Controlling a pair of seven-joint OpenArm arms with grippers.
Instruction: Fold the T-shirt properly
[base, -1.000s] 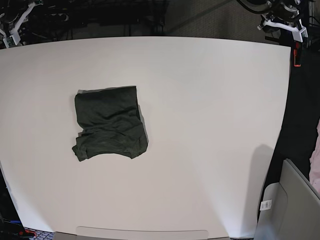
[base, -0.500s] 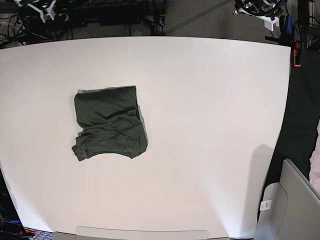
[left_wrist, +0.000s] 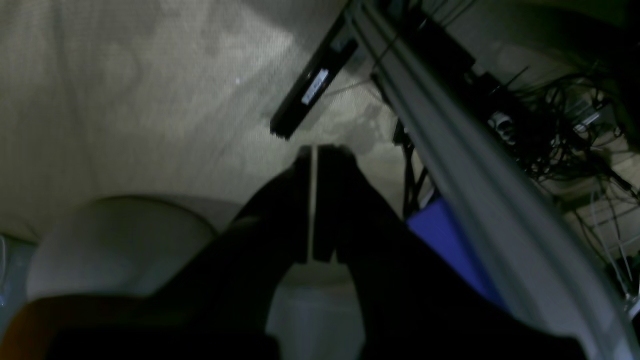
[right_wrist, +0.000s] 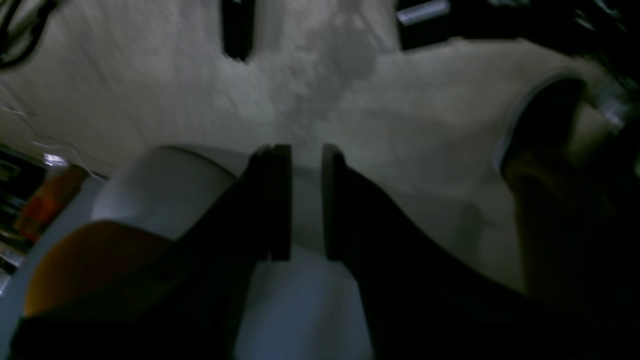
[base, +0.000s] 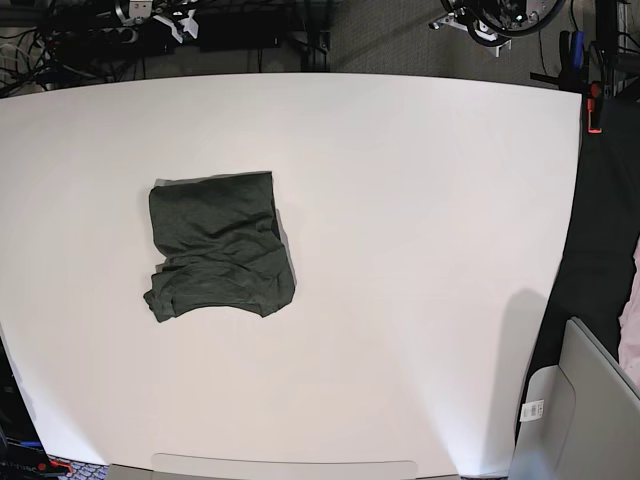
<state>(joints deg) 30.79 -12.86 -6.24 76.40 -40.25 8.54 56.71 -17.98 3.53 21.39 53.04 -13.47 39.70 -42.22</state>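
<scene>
- Table (base: 420, 250): big white top, fills most of base view; dark floor w/ cables past its far edge.
- T-shirt (base: 218, 245): dark olive-green, folded to a rough rectangle, lying flat on the table's left-centre in base view. Top edge fairly straight; lower edge lumpy, w/ a bunched bit sticking out at the bottom-left corner. Creases run across the middle. Nothing touching it, both arms well apart from it.
- Grey bin/case (base: 590, 400): bottom-right corner of base view, off the table edge, white label on its side; sliver of pale pink cloth (base: 632, 320) at the right frame edge just above it.
- Left arm: only a bit of it shows at top right of base view, beyond the table's far edge. Left gripper (left_wrist: 313, 155) seen from its wrist cam: dark fingers pressed nearly together, only a thin pale slit between, nothing in them. It points at beige carpet, w/ a grey rail (left_wrist: 475, 190) running diagonally on the right, tangled cables behind, a blue patch by the rail.
- Right arm: a small white part at top left of base view, past the table's edge. Right gripper (right_wrist: 306, 155): fingers parted by a narrow gap, carpet visible through it, holding nothing. Blurry view; dark rounded object at right, can't tell what.
</scene>
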